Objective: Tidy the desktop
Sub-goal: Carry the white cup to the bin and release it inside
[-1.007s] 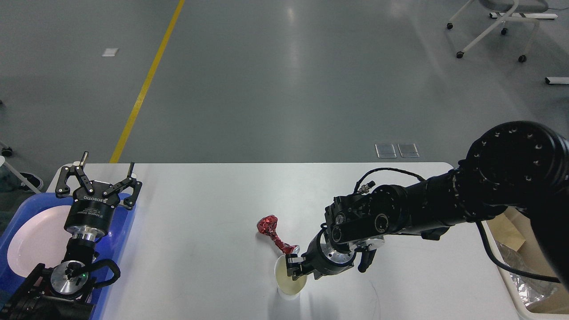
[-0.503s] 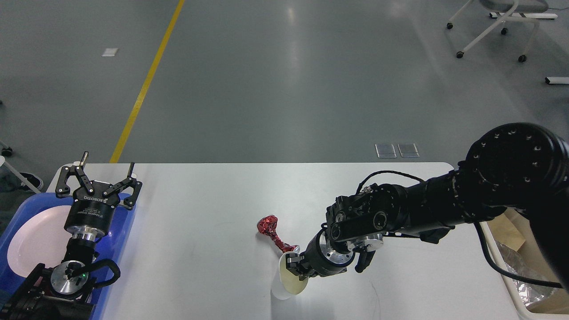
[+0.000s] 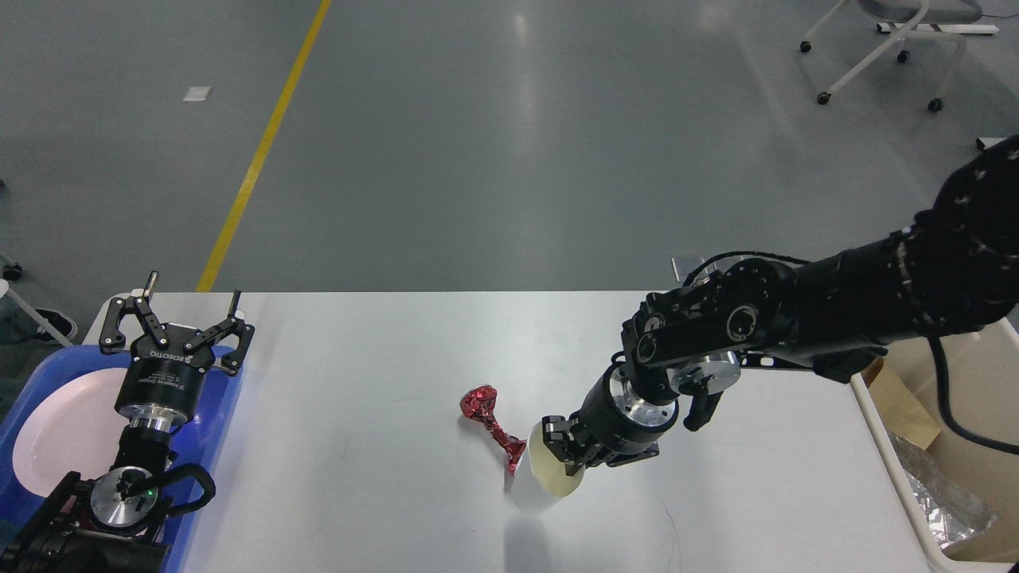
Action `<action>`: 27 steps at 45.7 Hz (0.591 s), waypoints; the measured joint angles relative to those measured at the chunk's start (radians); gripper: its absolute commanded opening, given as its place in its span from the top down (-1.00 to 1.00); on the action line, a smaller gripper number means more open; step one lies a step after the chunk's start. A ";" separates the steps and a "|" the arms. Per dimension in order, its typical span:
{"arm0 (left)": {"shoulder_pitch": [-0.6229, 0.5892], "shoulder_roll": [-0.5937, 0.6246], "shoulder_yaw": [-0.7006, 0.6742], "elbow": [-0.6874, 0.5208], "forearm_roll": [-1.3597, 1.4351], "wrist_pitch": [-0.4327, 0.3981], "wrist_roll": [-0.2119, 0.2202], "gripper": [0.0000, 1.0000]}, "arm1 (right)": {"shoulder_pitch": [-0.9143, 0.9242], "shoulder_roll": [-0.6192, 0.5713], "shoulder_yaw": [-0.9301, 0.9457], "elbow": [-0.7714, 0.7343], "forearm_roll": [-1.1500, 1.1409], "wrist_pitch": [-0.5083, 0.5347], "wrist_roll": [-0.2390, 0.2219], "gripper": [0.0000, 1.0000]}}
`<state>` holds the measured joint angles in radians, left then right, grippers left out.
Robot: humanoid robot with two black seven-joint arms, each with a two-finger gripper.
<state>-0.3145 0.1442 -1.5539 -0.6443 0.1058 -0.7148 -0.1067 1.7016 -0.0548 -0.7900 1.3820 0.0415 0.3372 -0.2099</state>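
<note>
Right gripper [image 3: 560, 455] clamps a tilted white cup [image 3: 545, 484] above the desktop [image 3: 382, 446]; left gripper [image 3: 177, 321] spread wide.

We see a smooth, matt white desktop [image 3: 382, 446]. On it lies a crinkled wrapper [image 3: 487, 420] of shiny red foil, rough with creases. Beside it a white paper cup [image 3: 545, 476] looks smooth and matt, cream inside. At the left a glossy blue plastic tray [image 3: 208, 434] holds a smooth white plate [image 3: 64, 430]. Our right gripper [image 3: 567, 455] shows matt black casing and a polished metal ring.
</note>
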 measured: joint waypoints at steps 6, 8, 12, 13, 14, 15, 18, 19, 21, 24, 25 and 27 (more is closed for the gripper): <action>0.000 0.000 0.000 0.000 0.000 0.000 0.000 -0.93 | 0.145 -0.045 -0.083 0.066 0.005 0.082 -0.004 1.00; 0.000 0.000 0.000 0.000 0.000 0.000 0.000 -0.93 | 0.194 -0.063 -0.106 0.085 0.006 0.110 -0.004 1.00; 0.000 0.000 0.000 0.000 0.000 0.000 0.000 -0.93 | 0.311 -0.121 -0.145 0.135 0.006 0.177 -0.005 1.00; 0.000 0.000 0.000 0.000 0.000 0.000 0.000 -0.93 | 0.335 -0.133 -0.151 0.146 0.006 0.191 -0.005 1.00; 0.000 0.000 0.000 0.000 0.000 0.000 0.000 -0.93 | 0.360 -0.145 -0.158 0.157 0.006 0.206 -0.005 1.00; 0.000 0.000 0.000 0.000 0.000 0.000 0.000 -0.93 | 0.388 -0.157 -0.165 0.169 0.006 0.222 -0.005 1.00; 0.000 0.000 0.000 0.000 0.000 0.000 0.000 -0.93 | 0.473 -0.185 -0.190 0.203 0.005 0.271 -0.005 1.00; 0.000 0.000 0.000 0.000 0.000 0.000 0.000 -0.93 | 0.498 -0.192 -0.198 0.213 0.004 0.284 -0.005 1.00; 0.000 0.000 0.000 0.000 0.000 0.000 0.000 -0.93 | 0.548 -0.204 -0.218 0.233 0.004 0.308 -0.005 1.00; 0.000 0.000 0.000 0.000 0.000 0.000 0.000 -0.93 | 0.595 -0.214 -0.244 0.250 0.003 0.327 -0.006 1.00; 0.000 0.000 0.000 0.000 0.000 0.000 0.000 -0.93 | 0.602 -0.215 -0.251 0.253 0.003 0.329 -0.006 1.00; 0.000 0.000 0.000 0.000 0.000 0.000 0.000 -0.93 | 0.613 -0.217 -0.265 0.256 0.003 0.331 -0.006 1.00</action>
<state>-0.3145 0.1442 -1.5539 -0.6443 0.1058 -0.7148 -0.1066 2.3147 -0.2718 -1.0553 1.6377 0.0446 0.6684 -0.2162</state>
